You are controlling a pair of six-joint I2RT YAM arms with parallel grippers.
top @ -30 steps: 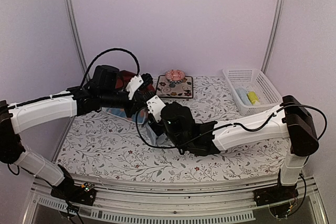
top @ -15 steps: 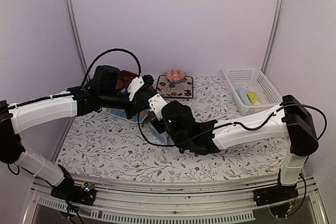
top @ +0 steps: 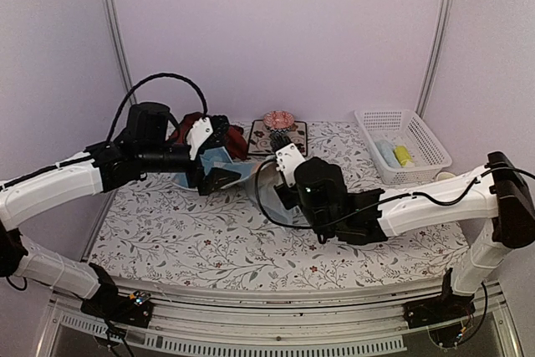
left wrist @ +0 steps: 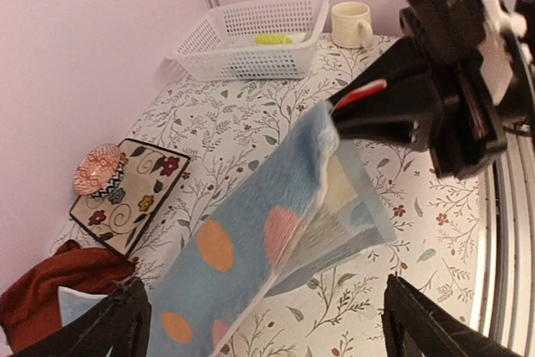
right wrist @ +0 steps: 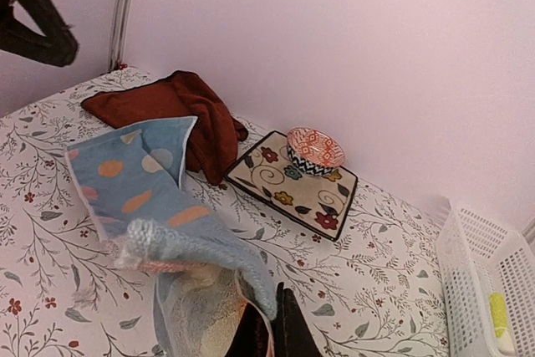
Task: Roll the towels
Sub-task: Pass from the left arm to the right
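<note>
Light blue cloth towel with orange dots (left wrist: 251,232) hangs with one end raised, pinched tight in the right gripper (right wrist: 267,328). The left gripper (left wrist: 266,328) gapes wide to either side of it.

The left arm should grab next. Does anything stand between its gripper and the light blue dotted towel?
Nothing visible does. The light blue cloth towel with orange dots stretches straight ahead of the open left gripper; the right gripper, shut on its far corner, is beyond it.
</note>
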